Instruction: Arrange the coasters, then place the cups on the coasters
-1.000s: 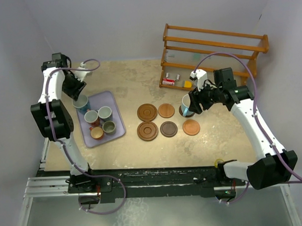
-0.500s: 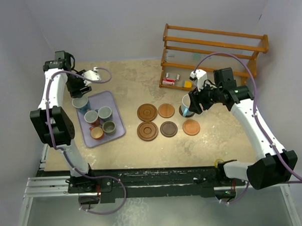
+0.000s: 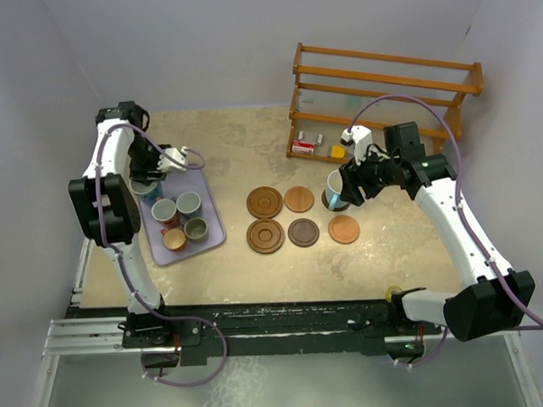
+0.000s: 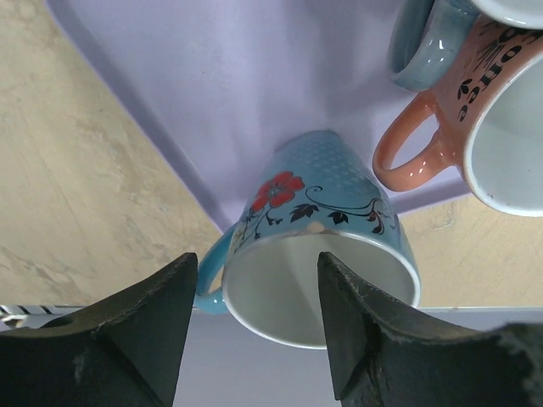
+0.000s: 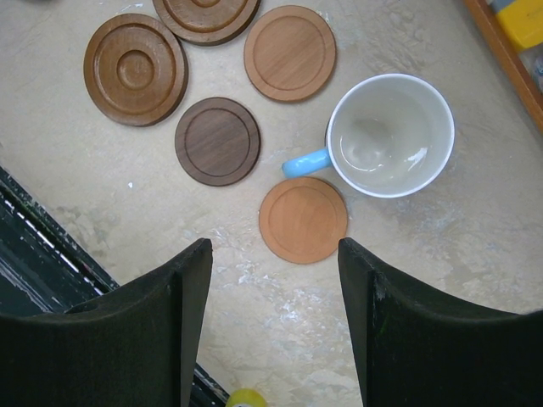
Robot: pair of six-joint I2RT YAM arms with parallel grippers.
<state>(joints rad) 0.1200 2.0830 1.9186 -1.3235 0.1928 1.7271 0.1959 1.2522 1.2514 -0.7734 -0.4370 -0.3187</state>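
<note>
Top external view first: five coasters [image 3: 264, 202] sit in two rows in the middle of the bench [image 3: 242, 151], between my arms, which I reckon is so either side can reach them. A white cup [image 3: 335, 191] with a blue handle stands at the right end of the far row, just beside my right gripper [image 3: 352, 187]. The sixth coaster is hiding under it. Four small cups [image 3: 189, 203] are bunched on the lavender tray [image 3: 200, 181] over on the left, and a blue flowered cup [image 3: 145, 186] sits at the tray's far corner with my left gripper [image 3: 150, 173] right over it. The wooden rack [image 3: 383, 81] at the back right isn't part of this job.

Left wrist: the left gripper [image 4: 257, 264] is released, fingers spread, and the blue flowered cup's rim shows between and behind them. It stands near the tray's edge, handle off to the left, so my guess is I'm lined up to take it by the wall, not the handle. A pink cup [image 4: 462, 110] sits near it, close enough to bump if I swing wide.

Right wrist: the right gripper [image 5: 273, 250] is spread open too, nothing in it. The white cup stands clear of the fingers, just beside the orange coaster [image 5: 303, 219] but not on it, as it already stands on a dark one
</note>
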